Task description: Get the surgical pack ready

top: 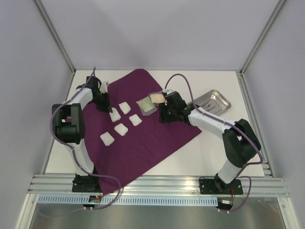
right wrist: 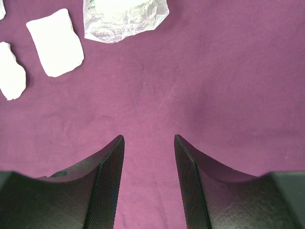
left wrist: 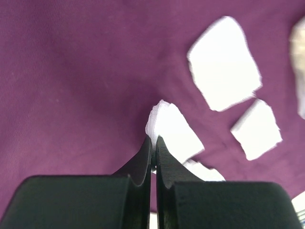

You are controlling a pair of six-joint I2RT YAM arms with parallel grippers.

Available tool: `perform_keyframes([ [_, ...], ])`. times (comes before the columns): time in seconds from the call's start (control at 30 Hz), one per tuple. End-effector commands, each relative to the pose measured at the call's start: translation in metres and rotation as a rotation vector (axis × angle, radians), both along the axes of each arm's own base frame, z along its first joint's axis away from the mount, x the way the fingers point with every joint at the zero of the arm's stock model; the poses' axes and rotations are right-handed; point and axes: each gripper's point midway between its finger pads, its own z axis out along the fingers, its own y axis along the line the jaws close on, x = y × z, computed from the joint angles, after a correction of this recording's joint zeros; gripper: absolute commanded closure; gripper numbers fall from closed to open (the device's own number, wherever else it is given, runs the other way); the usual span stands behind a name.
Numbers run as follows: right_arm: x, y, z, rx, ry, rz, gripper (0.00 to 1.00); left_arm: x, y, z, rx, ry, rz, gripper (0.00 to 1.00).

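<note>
Surgical pack items laid out on table (top: 224,157), both arms low over the cloth.

Purple cloth (top: 157,138) spread flat, cornerwise, mid-table. Five white gauze squares (top: 121,129) on its left half, each apart. Two clear packets (top: 146,105) just beside each other at its far side. Steel tray (top: 213,101) on the bare table, far right, off the cloth. Left gripper (left wrist: 153,141): fingers pressed together at the left edge of one gauze square (left wrist: 174,131); whether it nips the gauze cannot be told. Right gripper (right wrist: 148,138): fingers spread, nothing between them, over bare cloth near the packets.
</note>
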Motion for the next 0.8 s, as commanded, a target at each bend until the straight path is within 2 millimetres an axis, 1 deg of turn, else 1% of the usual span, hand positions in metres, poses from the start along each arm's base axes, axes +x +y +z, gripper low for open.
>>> perform_keyframes([
  [0.0,0.008,0.005,0.013,0.005,-0.039,0.005,0.51,0.004,-0.006,0.04,-0.013,-0.118,-0.036,1.0],
  [0.07,0.008,0.005,0.014,0.009,-0.04,0.003,0.51,0.003,-0.014,0.053,-0.033,-0.144,-0.058,1.0],
  [0.13,0.007,0.006,0.015,0.012,-0.043,0.003,0.51,0.0,-0.024,0.062,-0.055,-0.154,-0.084,1.0],
  [0.17,0.008,0.006,0.017,0.014,-0.046,0.002,0.51,0.003,-0.024,0.067,-0.059,-0.166,-0.082,1.0],
  [0.2,0.009,0.006,0.017,0.016,-0.048,0.002,0.51,0.003,-0.04,0.075,-0.076,-0.183,-0.121,1.0],
  [0.3,0.01,0.008,0.018,0.02,-0.047,0.003,0.51,0.011,-0.053,0.086,-0.119,-0.201,-0.125,1.0],
  [0.33,0.011,0.008,0.018,0.02,-0.047,0.003,0.51,0.017,-0.062,0.092,-0.16,-0.211,-0.138,1.0],
  [0.4,0.011,0.009,0.016,0.019,-0.042,0.003,0.51,0.025,-0.068,0.095,-0.203,-0.21,-0.125,1.0],
  [0.5,0.011,0.01,0.015,0.021,-0.038,0.005,0.51,0.042,-0.07,0.087,-0.212,-0.21,-0.114,1.0],
  [0.57,0.012,0.011,0.014,0.021,-0.036,0.008,0.51,0.052,-0.07,0.077,-0.212,-0.2,-0.098,1.0],
  [0.6,0.012,0.012,0.013,0.02,-0.035,0.008,0.51,0.054,-0.07,0.067,-0.211,-0.179,-0.094,1.0],
  [0.67,0.013,0.013,0.015,0.024,-0.036,0.01,0.51,0.059,-0.069,0.062,-0.207,-0.169,-0.076,1.0],
  [0.7,0.014,0.013,0.014,0.021,-0.035,0.011,0.51,0.059,-0.069,0.053,-0.208,-0.148,-0.068,1.0],
  [0.77,0.016,0.016,0.018,0.03,-0.042,0.015,0.51,0.059,-0.072,0.047,-0.228,-0.129,-0.056,1.0],
])
